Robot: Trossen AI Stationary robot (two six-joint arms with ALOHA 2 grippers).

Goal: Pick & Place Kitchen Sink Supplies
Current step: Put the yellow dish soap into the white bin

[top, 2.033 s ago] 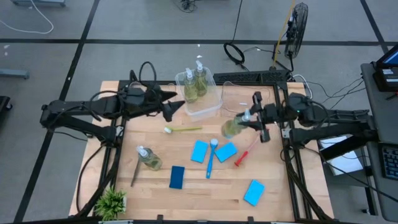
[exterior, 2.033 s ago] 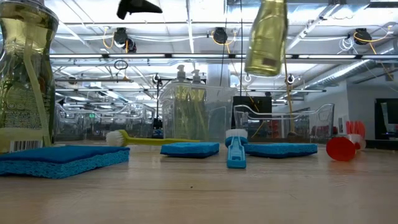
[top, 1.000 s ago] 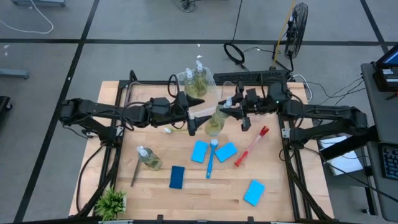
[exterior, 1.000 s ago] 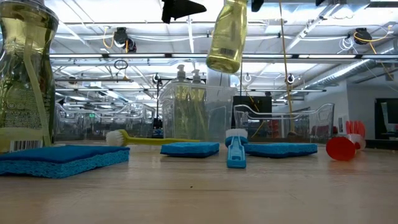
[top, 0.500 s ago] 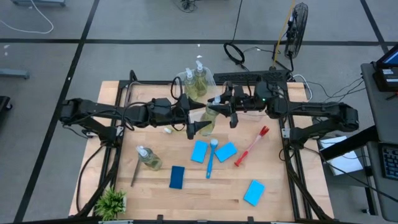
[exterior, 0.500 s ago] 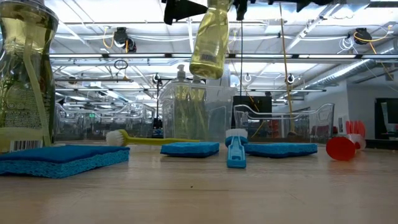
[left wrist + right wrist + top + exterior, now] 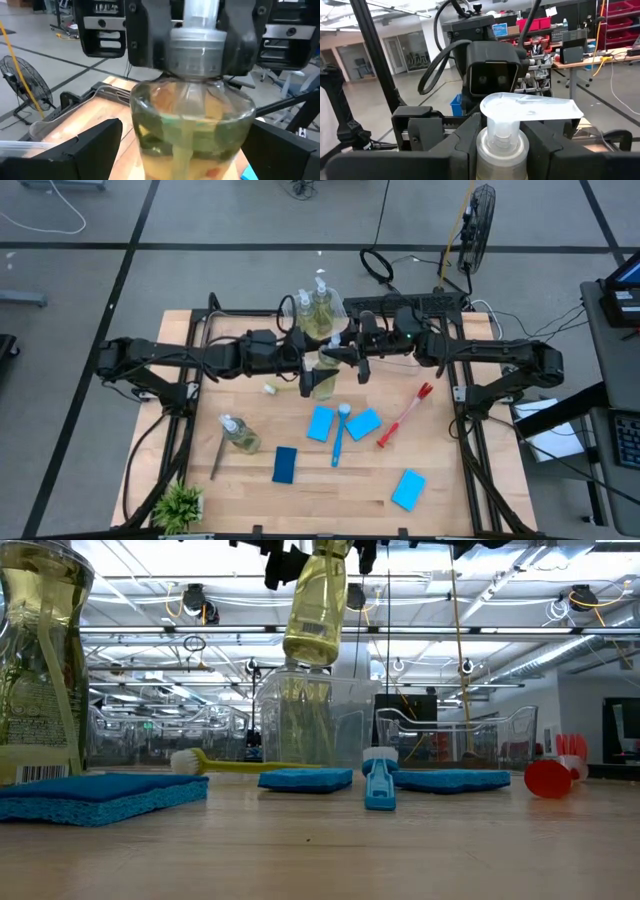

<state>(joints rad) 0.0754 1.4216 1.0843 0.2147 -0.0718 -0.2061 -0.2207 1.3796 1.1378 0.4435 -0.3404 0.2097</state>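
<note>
Small clear pump bottle of yellow-green liquid hangs at frame centre, above the table; right gripper clamps its white pump neck; left gripper spread wide around the body. Rigid, smooth, likely slippery, liquid-weighted; grasp mid-body. Since the earlier frame, bottle has travelled leftward, left gripper closing in.

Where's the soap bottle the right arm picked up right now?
High view: the bottle hangs above mid-table in the right gripper, held by its neck, just in front of the clear bin, with the open left gripper around its body.
</note>
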